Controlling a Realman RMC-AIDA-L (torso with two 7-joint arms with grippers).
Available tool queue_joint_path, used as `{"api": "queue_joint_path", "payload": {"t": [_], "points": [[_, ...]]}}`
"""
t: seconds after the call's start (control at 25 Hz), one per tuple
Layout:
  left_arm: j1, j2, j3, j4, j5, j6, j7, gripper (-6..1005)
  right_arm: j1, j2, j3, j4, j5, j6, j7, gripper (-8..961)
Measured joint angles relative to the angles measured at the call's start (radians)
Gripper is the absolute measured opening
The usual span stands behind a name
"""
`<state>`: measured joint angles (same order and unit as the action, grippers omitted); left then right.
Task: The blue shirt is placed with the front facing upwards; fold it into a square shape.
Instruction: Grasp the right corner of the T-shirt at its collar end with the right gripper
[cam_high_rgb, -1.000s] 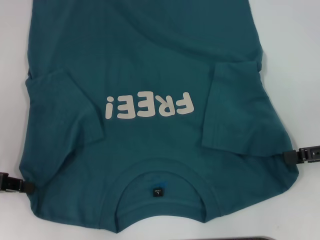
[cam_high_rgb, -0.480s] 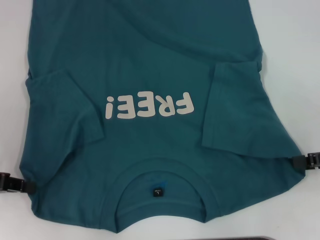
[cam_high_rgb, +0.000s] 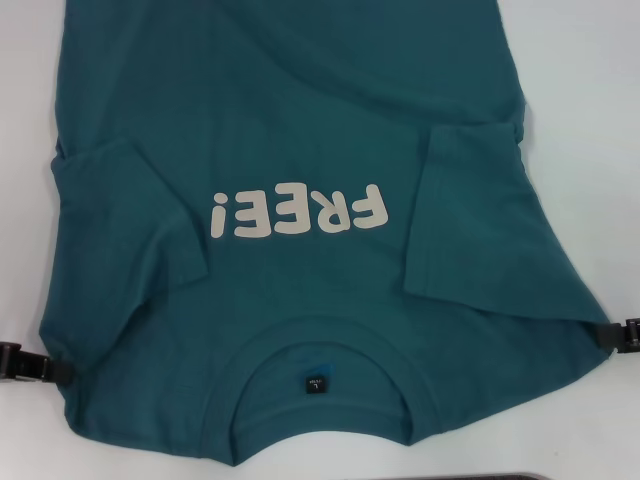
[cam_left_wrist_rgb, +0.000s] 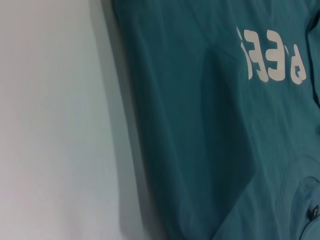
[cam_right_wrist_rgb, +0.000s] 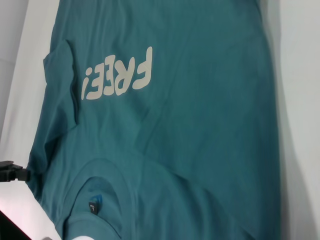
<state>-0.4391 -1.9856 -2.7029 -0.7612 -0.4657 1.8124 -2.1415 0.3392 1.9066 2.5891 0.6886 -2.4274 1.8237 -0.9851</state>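
Blue shirt (cam_high_rgb: 300, 130) lies print-up on the white bench (cam_high_rgb: 590, 90), both sleeves folded inward. My left gripper (cam_high_rgb: 25, 365) and right gripper (cam_high_rgb: 620, 337) sit at its shoulder edges; the left is shut and seems to pinch the cloth; grip state of the right: cannot tell.

A plain white table (cam_high_rgb: 585, 90) under soft, even light.

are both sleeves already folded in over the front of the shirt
Yes, in the head view both short sleeves of the blue shirt lie folded inward on its front, either side of the FREE! print.
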Motion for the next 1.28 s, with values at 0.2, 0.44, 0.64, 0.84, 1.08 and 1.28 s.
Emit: {"api": "queue_joint_path", "payload": {"t": [0.2, 0.44, 0.64, 0.84, 1.08, 1.28], "points": [[-0.003, 0.001, 0.000, 0.001, 0.001, 0.002, 0.000, 13, -0.007, 0.000, 0.001, -0.001, -0.002, 0.000, 0.000, 821], [-0.004, 0.002, 0.000, 0.000, 0.000, 0.002, 0.000, 12, -0.010, 0.000, 0.004, -0.001, -0.004, 0.000, 0.002, 821], [-0.005, 0.002, 0.000, 0.002, 0.000, 0.001, 0.000, 12, -0.006, 0.001, 0.005, -0.005, -0.004, -0.002, 0.003, 821], [-0.006, 0.002, 0.000, 0.000, 0.000, 0.001, 0.000, 13, 0.000, 0.004, 0.002, -0.010, -0.011, -0.014, 0.008, 822], [-0.006, 0.004, 0.000, 0.001, -0.001, -0.002, 0.000, 13, 0.004, 0.007, 0.006, -0.011, -0.024, -0.018, 0.009, 822], [-0.008, 0.004, 0.000, 0.003, -0.002, -0.004, 0.000, 12, 0.007, 0.009, 0.006, -0.011, -0.026, -0.024, 0.011, 822]]}}
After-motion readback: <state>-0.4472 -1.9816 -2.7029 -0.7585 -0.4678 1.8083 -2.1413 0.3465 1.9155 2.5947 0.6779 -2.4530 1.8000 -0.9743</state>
